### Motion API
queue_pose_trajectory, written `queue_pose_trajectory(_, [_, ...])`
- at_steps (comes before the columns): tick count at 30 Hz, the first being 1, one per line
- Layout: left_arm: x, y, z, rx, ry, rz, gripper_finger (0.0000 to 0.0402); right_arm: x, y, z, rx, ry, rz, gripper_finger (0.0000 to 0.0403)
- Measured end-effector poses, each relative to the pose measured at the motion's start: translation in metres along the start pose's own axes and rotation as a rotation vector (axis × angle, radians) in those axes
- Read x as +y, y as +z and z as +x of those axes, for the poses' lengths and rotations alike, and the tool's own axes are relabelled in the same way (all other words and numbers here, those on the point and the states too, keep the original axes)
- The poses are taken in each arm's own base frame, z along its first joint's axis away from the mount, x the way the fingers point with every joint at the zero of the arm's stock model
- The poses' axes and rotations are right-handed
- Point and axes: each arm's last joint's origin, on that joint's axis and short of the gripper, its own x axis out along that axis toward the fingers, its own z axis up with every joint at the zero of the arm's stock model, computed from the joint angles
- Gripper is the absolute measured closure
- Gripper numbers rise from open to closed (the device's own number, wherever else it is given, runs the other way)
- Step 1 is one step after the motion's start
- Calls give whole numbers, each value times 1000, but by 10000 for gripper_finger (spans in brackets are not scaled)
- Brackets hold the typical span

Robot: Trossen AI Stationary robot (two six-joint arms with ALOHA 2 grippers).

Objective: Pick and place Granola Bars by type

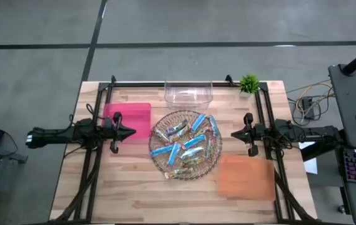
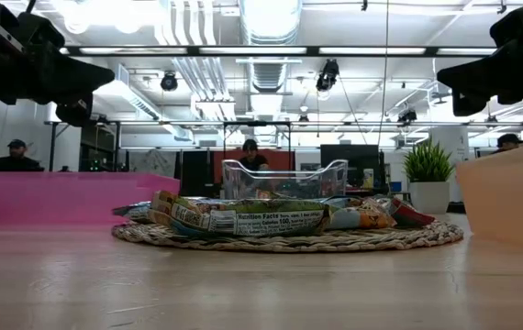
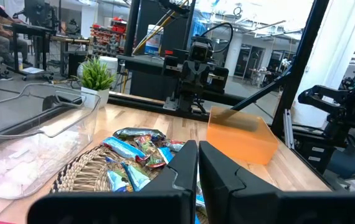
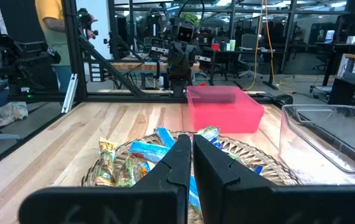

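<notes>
Bars: small wrapped Granola Bars [image 1: 184, 147], blue, silvery and brownish-green, heaped on round wicker tray [image 1: 165, 167], table centre.
Left gripper [image 1: 130, 132]: closed, empty, just left of tray.
Right gripper [image 1: 235, 134]: closed, empty, right of tray.
Advice: open first, take one top bar.

We have two slim black arms, one at the left and one at the right. Each ends in a pointed black left claw [image 1: 130, 132] or right claw [image 1: 234, 134] made of two flat, angular fingers [image 3: 177, 171] with matte surfaces. Short black side pieces stick out behind each claw.
</notes>
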Motion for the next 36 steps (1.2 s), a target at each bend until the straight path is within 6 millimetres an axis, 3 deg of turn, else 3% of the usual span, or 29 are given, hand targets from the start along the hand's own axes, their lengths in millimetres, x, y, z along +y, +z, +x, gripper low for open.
queue_pose_trajectory(27, [0, 1, 0, -12, -2, -1, 401, 0, 6, 0, -59, 2, 1, 394])
queue_pose_trajectory(36, [-5, 28, -4, -277, -72, -100, 401, 1, 30, -5, -312, 9, 7, 394])
